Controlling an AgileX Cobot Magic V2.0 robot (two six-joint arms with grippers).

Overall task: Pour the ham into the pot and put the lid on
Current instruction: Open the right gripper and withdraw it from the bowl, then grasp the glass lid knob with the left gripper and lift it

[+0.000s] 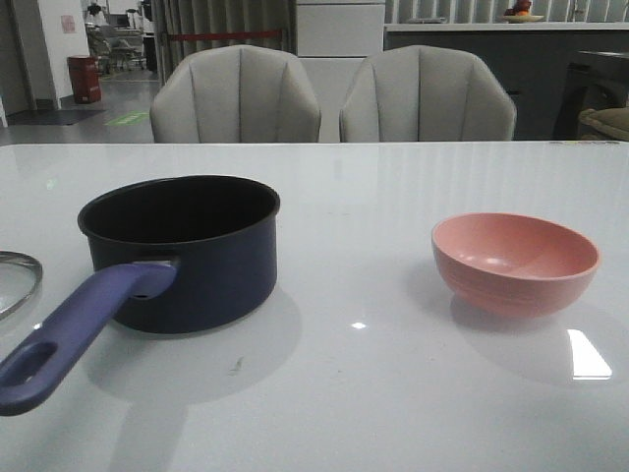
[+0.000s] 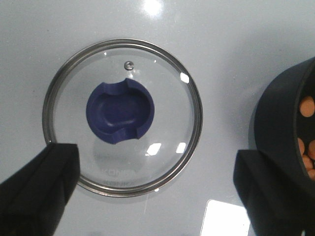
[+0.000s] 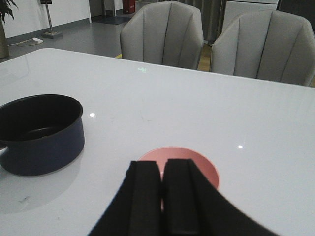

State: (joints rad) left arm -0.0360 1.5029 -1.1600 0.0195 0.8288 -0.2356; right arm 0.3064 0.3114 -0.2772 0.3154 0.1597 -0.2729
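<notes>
Left jaws: I read the left gripper (image 2: 157, 194) as spread wide and empty; its two black fingers (image 2: 39, 189) stand well apart on either side of the view, with nothing between them but the scene below.

Lid under left jaws: the lid (image 2: 123, 118) lies flat on the desk (image 2: 231, 44) directly beneath the open gap, its blue knob (image 2: 120, 112) facing up and set slightly toward one finger, not centred between the two.

Key relation: the knob is the grip point; I judge the jaws must shift a little toward that finger before descending so the knob sits midway.

Pot from left jaws: the pot (image 2: 290, 132) stands just beside the lid, out past the other finger; the ham (image 2: 307, 105) already lies inside it as orange-pink pieces.

Pot handle axis: the handle (image 1: 74, 339) runs toward me and toward the lid side.

Right jaws: the right gripper (image 3: 162, 196) has its fingers pressed together, holding nothing.

Bowl from right jaws: the pink bowl (image 1: 516, 261) sits just beyond the closed fingertips, upright and empty in the front view.

Nearer arm: left, by my judgement; the lid rests well apart from the right arm.

Step in hand: pouring looks done; covering remains.
</notes>
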